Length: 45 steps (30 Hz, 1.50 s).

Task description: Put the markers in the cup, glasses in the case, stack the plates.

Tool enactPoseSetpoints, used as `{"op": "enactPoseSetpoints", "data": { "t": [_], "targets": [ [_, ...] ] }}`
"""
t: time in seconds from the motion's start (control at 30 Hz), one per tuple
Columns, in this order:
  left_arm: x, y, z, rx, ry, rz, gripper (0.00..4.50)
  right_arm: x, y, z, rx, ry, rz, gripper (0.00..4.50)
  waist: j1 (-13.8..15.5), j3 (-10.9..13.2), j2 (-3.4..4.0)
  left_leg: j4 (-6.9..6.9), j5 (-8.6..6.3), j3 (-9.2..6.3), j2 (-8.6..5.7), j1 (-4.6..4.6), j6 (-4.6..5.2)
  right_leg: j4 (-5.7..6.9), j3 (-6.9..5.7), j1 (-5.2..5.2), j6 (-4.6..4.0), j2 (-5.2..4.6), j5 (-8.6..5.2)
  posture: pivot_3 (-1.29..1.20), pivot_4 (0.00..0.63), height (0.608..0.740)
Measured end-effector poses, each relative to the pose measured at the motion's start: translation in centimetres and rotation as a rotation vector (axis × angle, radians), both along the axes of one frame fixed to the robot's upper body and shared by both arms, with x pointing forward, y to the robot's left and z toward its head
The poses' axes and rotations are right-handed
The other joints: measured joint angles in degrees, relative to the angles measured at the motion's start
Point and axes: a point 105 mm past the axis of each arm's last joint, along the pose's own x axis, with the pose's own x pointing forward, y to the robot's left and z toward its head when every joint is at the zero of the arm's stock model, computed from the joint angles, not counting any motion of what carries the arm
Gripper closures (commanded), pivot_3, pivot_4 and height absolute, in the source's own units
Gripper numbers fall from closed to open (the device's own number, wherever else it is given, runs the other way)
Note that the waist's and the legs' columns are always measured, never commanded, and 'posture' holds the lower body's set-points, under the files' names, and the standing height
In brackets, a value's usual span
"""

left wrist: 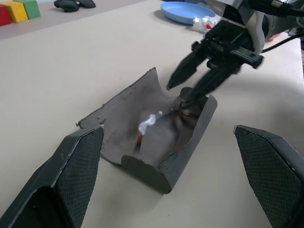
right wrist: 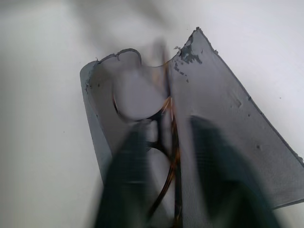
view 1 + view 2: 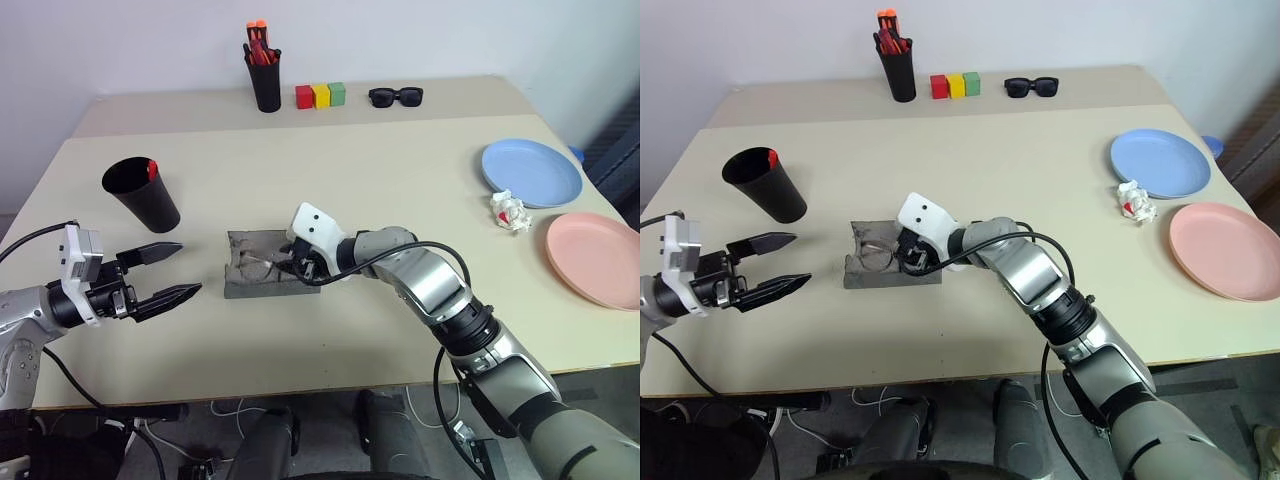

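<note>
Left wrist view catches the right gripper (image 1: 190, 88), fingers parted, releasing the thin wire-framed glasses (image 3: 877, 255) into the open grey felt case (image 1: 156, 130); judging by this, shutting the lid comes next, with the left gripper (image 3: 165, 272) spread wide beside it.

open grey case (image 2: 223, 118) — glasses (image 2: 142, 102) inside; blurred fingers (image 2: 126, 185) apart

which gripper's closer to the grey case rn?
Right. The right gripper is at the open case, fingertips over the glasses inside. The left gripper hovers beside the case, clear of it.
</note>
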Motion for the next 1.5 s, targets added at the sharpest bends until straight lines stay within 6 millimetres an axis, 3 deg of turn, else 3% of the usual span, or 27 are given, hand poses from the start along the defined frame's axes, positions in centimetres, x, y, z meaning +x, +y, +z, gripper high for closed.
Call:
{"op": "enactPoseSetpoints", "data": {
  "t": [0.07, 0.1, 0.2, 0.33, 0.4, 0.5, 0.6, 0.73, 0.87, 0.97, 1.07, 1.13, 1.33, 1.5],
  "targets": [
    [0.0, 0.0, 0.0, 0.0, 0.0, 0.0, 0.0, 0.0, 0.1, 0.1, 0.007, 0.006, -0.002, 0.35, 0.0, 0.0, 0.0, 0.0, 0.0, 0.0, 0.0, 0.0, 0.0, 0.0, 0.0, 0.0, 0.0, 0.0, 0.0, 0.0, 0.15, 0.74],
    [0.0, 0.0, 0.0, 0.0, -0.001, 0.0, 0.0, 0.0, 0.1, 0.3, 0.017, 0.008, -0.005, 0.03, 0.0, 0.0, 0.0, 0.0, 0.0, 0.0, 0.0, 0.0, 0.0, 0.0, 0.0, -0.01, 0.0, 0.0, 0.0, 0.0, 0.15, 0.74],
    [0.6, 0.0, 0.4, -0.007, -0.021, 0.019, 0.0, 0.7, 0.2, 2.1, 0.096, -0.002, -0.034, 0.03, 0.0, 0.0, 0.0, 0.0, 0.0, 0.0, 0.0, -0.01, 0.0, 0.0, 0.0, -0.01, -0.01, 0.0, 0.01, 0.0, 0.15, 0.74],
    [2.4, -0.8, 1.1, -0.034, -0.065, 0.056, 0.0, 1.7, 0.1, 7.2, 0.308, -0.029, -0.068, 0.03, 0.3, 0.0, 0.0, 0.01, 0.01, -0.03, -0.01, 0.01, -0.02, 0.0, 0.0, 0.0, -0.03, 0.01, 0.03, 0.0, 0.15, 0.74],
    [3.7, -1.5, 1.5, -0.05, -0.089, 0.078, 0.0, 2.1, -0.5, 8.7, 0.377, -0.029, -0.085, 0.03, 0.5, 0.0, -0.02, 0.01, 0.01, -0.04, -0.02, 0.0, -0.03, 0.0, -0.01, 0.02, -0.05, 0.0, 0.05, 0.0, 0.15, 0.74],
    [6.3, -3.1, 2.8, -0.12, -0.128, 0.138, 0.89, 2.5, -2.0, 8.8, 0.414, -0.01, -0.125, 0.0, 0.6, 0.0, -0.04, 0.03, 0.02, -0.11, -0.05, -0.02, -0.04, 0.0, -0.02, 0.03, -0.05, 0.0, 0.06, 0.0, 0.15, 0.74],
    [8.9, -4.3, 3.9, -0.13, -0.152, 0.206, 2.38, 2.8, -4.0, 7.7, 0.429, 0.022, -0.17, 0.0, 0.3, 0.0, -0.05, 0.02, 0.02, -0.08, -0.07, -0.02, -0.04, 0.0, -0.01, 0.04, -0.05, 0.0, 0.06, 0.0, 0.15, 0.74],
    [11.9, -5.9, 3.8, -0.107, -0.126, 0.283, 4.44, 3.1, -7.0, 7.0, 0.433, 0.016, -0.242, 0.0, 0.1, 0.0, -0.02, 0.0, 0.02, -0.02, -0.06, -0.02, -0.04, 0.01, 0.0, -0.01, -0.05, 0.02, 0.06, 0.0, 0.15, 0.74],
    [14.5, -7.3, 3.2, -0.031, -0.056, 0.327, 4.44, 2.7, -7.7, 7.0, 0.422, -0.014, -0.259, 0.0, -0.2, 0.0, -0.02, 0.01, 0.02, 0.02, -0.05, -0.01, -0.04, 0.02, 0.02, -0.01, -0.05, 0.04, 0.07, 0.0, 0.15, 0.74],
    [15.1, -7.9, 1.0, 0.068, 0.04, 0.313, 4.44, 2.5, -7.5, 7.4, 0.429, -0.038, -0.26, 0.0, -0.3, 0.0, -0.02, 0.01, 0.02, 0.02, -0.05, -0.01, -0.03, 0.02, 0.02, -0.01, -0.05, 0.04, 0.07, 0.0, 0.15, 0.74],
    [15.0, -8.0, -1.8, 0.165, 0.148, 0.292, 4.44, 2.5, -7.3, 7.2, 0.433, -0.037, -0.272, 0.0, -0.3, 0.0, -0.03, 0.02, 0.02, 0.0, -0.05, -0.05, -0.04, 0.02, 0.02, -0.03, -0.05, 0.04, 0.07, 0.0, 0.15, 0.74],
    [14.8, -7.9, -2.5, 0.193, 0.207, 0.278, 4.44, 2.5, -7.2, 7.1, 0.43, -0.036, -0.279, 0.0, -0.2, 0.0, -0.03, 0.02, 0.02, 0.0, -0.05, -0.07, -0.03, 0.02, 0.02, -0.04, -0.05, 0.04, 0.07, 0.0, 0.15, 0.74],
    [14.1, -8.1, -1.9, 0.229, 0.351, 0.197, 4.44, 2.4, -7.1, 7.3, 0.436, -0.049, -0.286, 0.0, 0.0, 0.0, -0.03, 0.03, 0.02, 0.0, -0.06, -0.07, -0.04, 0.03, 0.02, -0.04, -0.05, 0.04, 0.07, 0.0, 0.15, 0.74],
    [11.8, -6.9, -2.1, 0.18, 0.545, 0.119, 4.44, 2.4, -6.5, 7.2, 0.434, -0.061, -0.28, 0.0, -1.3, 0.0, -0.02, -0.01, 0.02, -0.03, -0.04, -0.07, -0.03, 0.07, 0.02, -0.08, -0.05, 0.06, 0.06, 0.0, 0.15, 0.74]
  ]
}}
